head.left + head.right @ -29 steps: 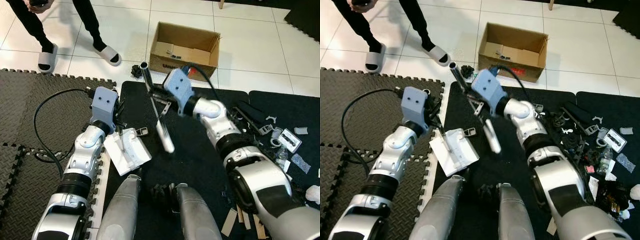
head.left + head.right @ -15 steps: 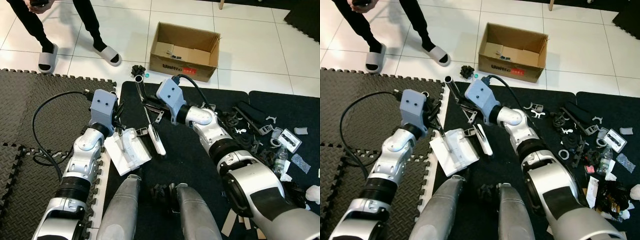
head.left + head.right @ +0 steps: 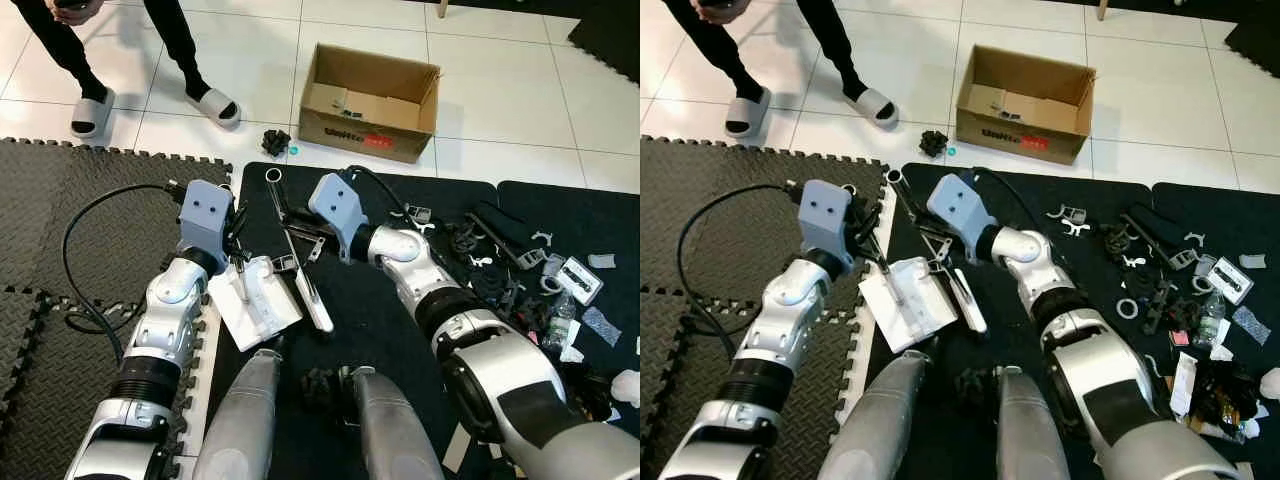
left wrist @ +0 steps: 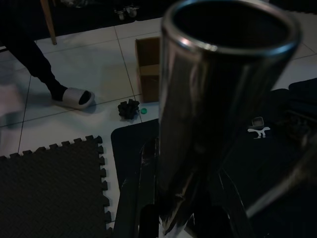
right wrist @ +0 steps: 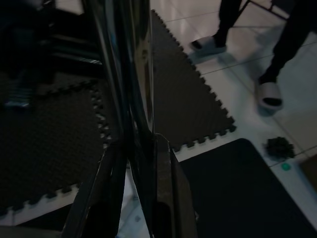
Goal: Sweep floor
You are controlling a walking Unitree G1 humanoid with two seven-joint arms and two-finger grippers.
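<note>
The right gripper [image 3: 300,232] is clamped on the metal shaft of a broom [image 3: 291,244], whose white head rests on the black mat [image 3: 380,320] just beside a white dustpan [image 3: 254,303]. The left gripper [image 3: 238,262] sits at the dustpan's upright handle, apparently closed around it, though the dark wrist view leaves this unsure. Scattered debris [image 3: 520,270] lies well apart on the mat's right side. Beyond, a cardboard box [image 3: 370,88] stands on the tile near a person's slippered feet [image 3: 215,105].

Left gripper [image 3: 238,262] jaws clamped, right gripper [image 3: 300,232] jaws clamped
</note>
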